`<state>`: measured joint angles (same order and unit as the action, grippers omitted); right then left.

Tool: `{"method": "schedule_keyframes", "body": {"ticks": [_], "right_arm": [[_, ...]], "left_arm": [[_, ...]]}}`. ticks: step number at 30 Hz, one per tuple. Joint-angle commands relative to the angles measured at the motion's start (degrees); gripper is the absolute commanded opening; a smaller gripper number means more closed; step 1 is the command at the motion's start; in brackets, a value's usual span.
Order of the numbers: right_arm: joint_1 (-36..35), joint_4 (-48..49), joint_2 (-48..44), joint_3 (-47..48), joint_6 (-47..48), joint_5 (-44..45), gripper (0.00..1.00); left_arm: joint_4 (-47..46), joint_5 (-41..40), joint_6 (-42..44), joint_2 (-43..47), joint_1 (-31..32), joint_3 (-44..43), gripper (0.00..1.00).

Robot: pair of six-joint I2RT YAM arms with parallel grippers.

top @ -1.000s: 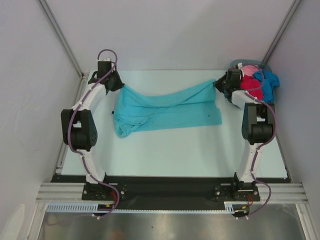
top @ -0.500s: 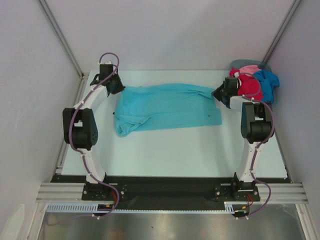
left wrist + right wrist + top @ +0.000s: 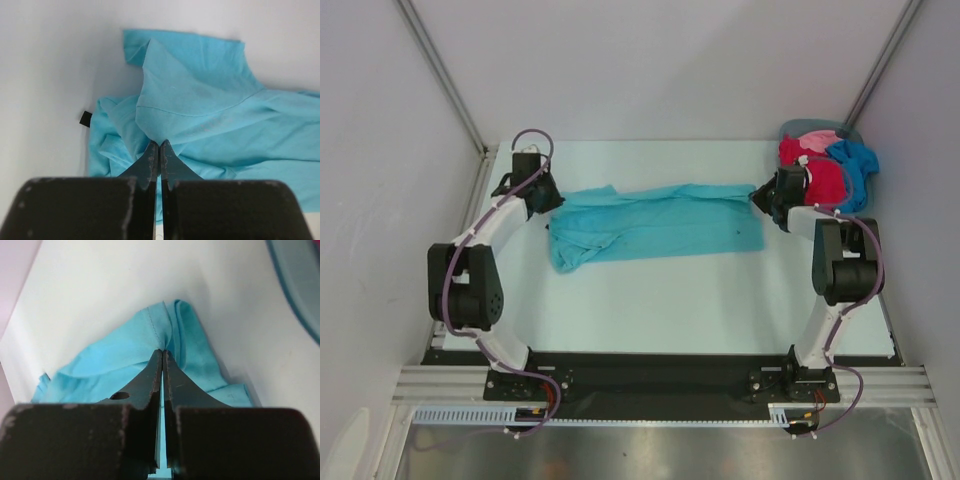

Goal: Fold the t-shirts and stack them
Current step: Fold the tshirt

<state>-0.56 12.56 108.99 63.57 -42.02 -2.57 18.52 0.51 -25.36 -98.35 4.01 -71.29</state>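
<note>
A teal t-shirt [image 3: 655,222] lies stretched across the back half of the table, folded lengthwise with a bunched end at the left front. My left gripper [image 3: 556,196] is shut on its left edge; in the left wrist view the tips [image 3: 159,145] pinch a fold of the teal cloth [image 3: 200,105]. My right gripper [image 3: 753,194] is shut on the shirt's right edge, where the hem [image 3: 160,335] gathers at the tips [image 3: 162,352]. More t-shirts sit in a basket [image 3: 812,128] at the back right: red [image 3: 817,170], pale pink [image 3: 817,138] and bright blue [image 3: 858,162].
The grey-blue basket's rim [image 3: 295,285] shows at the right wrist view's upper right corner. A small black tag [image 3: 85,118] lies beside the shirt's left edge. Enclosure walls stand close on both sides and behind. The arm bases sit along the black front rail [image 3: 650,375].
Both grippers have come down and toward me with the teal shirt's far edge. The raised, sagging cloth now lies lower and flatter across the shirt.
</note>
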Motion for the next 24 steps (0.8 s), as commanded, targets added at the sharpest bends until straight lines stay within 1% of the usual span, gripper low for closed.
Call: {"method": "schedule_keyframes", "body": {"ticks": [1, 4, 7, 13, 16, 23, 24], "right_arm": [[1.61, 0.72, -3.26, 1.82, -0.17, 0.28, 0.00], [1.61, -0.25, -3.96, 2.70, -0.08, 0.37, 0.00], [1.87, -0.52, -5.28, 1.30, 0.18, 0.46, 0.00], [2.23, 1.94, -7.39, -3.54, -0.69, 0.37, 0.00], [1.70, 2.65, -7.21, -4.77, -0.96, 0.55, 0.00], [1.61, 3.88, -6.77, -7.14, -2.10, 0.46, 0.00], [1.61, 3.79, -6.86, -7.32, -2.28, 0.72, 0.04]], "left_arm": [[-0.77, -2.71, 1.37, 6.05, -0.14, -0.17, 0.00], [0.11, -2.97, 1.28, 7.29, -0.50, -0.34, 0.00], [1.16, -3.41, 1.46, 9.04, -0.50, 0.01, 0.00], [0.47, -4.12, 1.46, 11.95, -0.50, 4.83, 0.00], [-0.51, -3.15, 0.93, 11.78, -0.50, 6.68, 0.00], [-1.21, -2.44, 0.32, 10.19, -0.32, 7.13, 0.00], [-1.12, -2.62, 0.32, 9.93, -0.32, 7.04, 0.00]]}}
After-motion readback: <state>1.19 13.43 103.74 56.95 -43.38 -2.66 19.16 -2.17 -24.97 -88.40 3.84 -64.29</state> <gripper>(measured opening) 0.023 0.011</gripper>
